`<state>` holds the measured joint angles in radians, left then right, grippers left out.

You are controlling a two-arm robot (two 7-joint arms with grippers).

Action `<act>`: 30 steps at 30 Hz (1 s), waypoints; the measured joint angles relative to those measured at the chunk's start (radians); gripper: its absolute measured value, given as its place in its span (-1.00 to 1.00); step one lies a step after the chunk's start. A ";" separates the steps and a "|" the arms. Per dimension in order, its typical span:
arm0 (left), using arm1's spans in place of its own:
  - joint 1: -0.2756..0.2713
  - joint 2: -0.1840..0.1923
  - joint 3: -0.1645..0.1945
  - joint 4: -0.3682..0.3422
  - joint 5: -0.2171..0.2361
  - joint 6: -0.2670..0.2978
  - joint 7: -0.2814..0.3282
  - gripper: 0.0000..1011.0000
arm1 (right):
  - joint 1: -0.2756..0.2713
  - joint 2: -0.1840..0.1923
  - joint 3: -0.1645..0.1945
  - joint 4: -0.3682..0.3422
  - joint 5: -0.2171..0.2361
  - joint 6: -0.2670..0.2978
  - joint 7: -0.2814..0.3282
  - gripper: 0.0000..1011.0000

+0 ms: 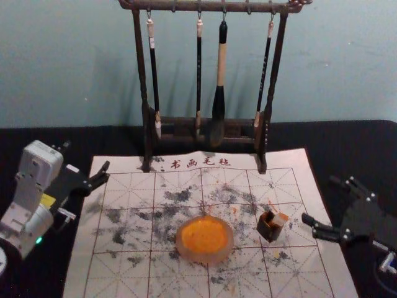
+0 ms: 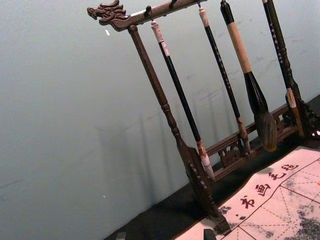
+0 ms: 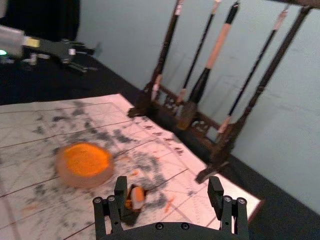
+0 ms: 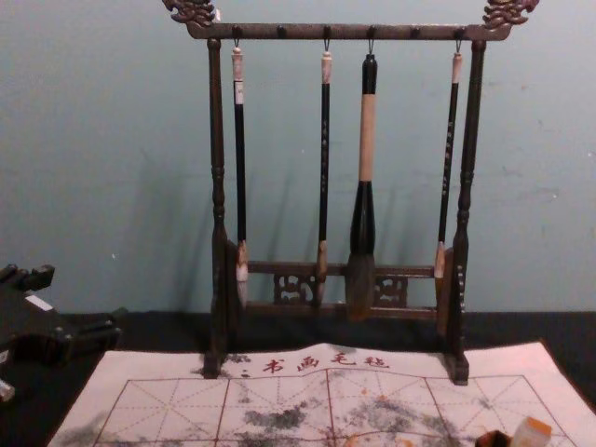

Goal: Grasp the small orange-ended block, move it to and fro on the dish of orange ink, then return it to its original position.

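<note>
Jaws apart, left gripper (image 1: 87, 155) and right gripper (image 1: 318, 198), between them ink (image 1: 205, 233) in dish (image 1: 205, 257), block (image 1: 281, 219) in box (image 1: 268, 231)

The left arm (image 1: 25, 197) wears a smooth, pale grey housing (image 1: 42, 162) with rounded corners, a silvery-grey rounded joint (image 1: 36, 222), a small glowing green light (image 1: 39, 239) and a yellow sticker (image 1: 46, 200). Its black gripper (image 1: 87, 155) carries a narrow white label (image 1: 72, 168). The black right gripper (image 1: 319, 198) has slim, angular jaws, round metallic screw heads (image 3: 242, 201) and a broad, gently arched black crossbar (image 3: 172, 232)
</note>
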<state>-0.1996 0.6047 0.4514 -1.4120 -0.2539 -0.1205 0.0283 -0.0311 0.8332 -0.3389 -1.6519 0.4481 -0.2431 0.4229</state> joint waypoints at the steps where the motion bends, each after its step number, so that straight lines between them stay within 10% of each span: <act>1: 0.000 0.000 0.000 0.000 0.000 0.000 0.000 0.98 | -0.001 0.002 0.000 0.000 0.003 0.000 0.011 0.98; 30: 0.000 0.000 0.000 0.000 0.000 0.000 0.000 0.98 | 0.155 -0.107 -0.074 0.189 -0.082 0.085 0.198 0.98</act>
<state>-0.1996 0.6047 0.4514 -1.4120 -0.2539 -0.1205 0.0283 0.1238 0.7262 -0.4133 -1.4627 0.3663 -0.1578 0.6205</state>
